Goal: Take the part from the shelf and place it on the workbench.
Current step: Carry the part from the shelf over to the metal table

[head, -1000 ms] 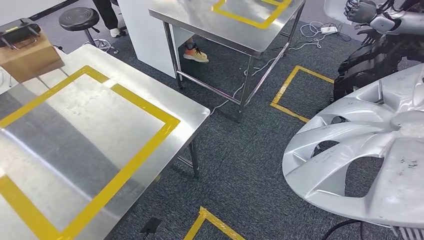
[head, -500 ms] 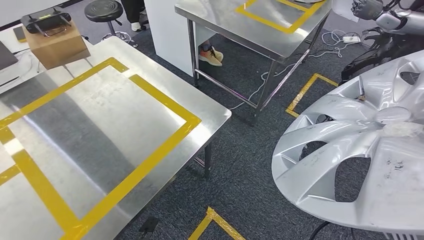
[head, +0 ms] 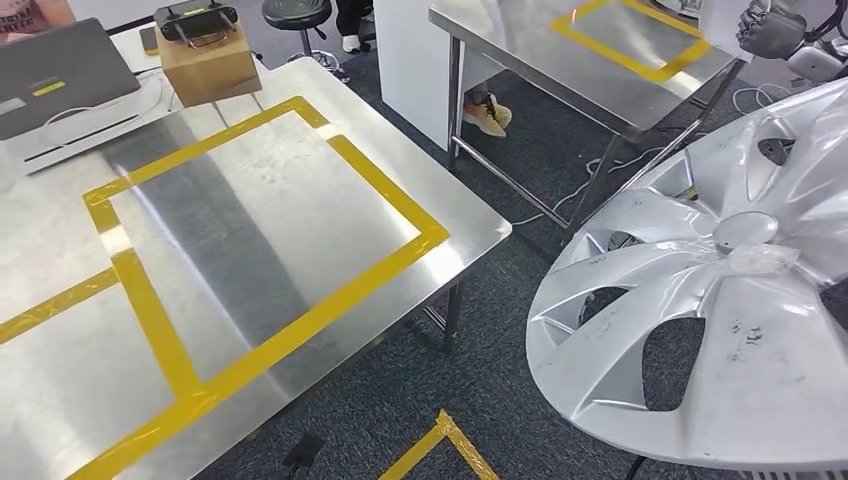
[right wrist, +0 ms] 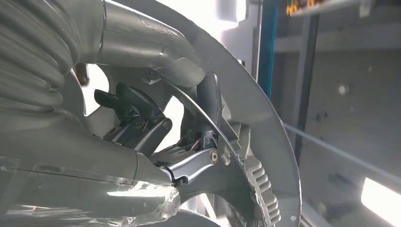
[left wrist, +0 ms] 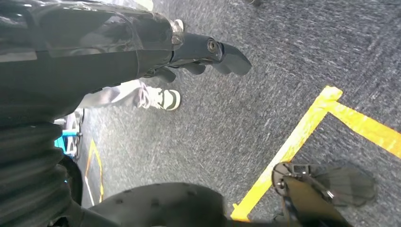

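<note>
Head view high, facing down: silver spoked wheel cover [head: 720,330] at 4 o'clock, shared close-up with right wrist.

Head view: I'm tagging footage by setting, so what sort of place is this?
Probably a robot test lab or workshop: steel workbenches marked with yellow tape rectangles, yellow floor markings on grey carpet, and a silver wheel cover being carried.

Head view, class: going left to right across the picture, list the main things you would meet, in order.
Laptop → cardboard box → stool → orange shoe → hubcap.
</note>
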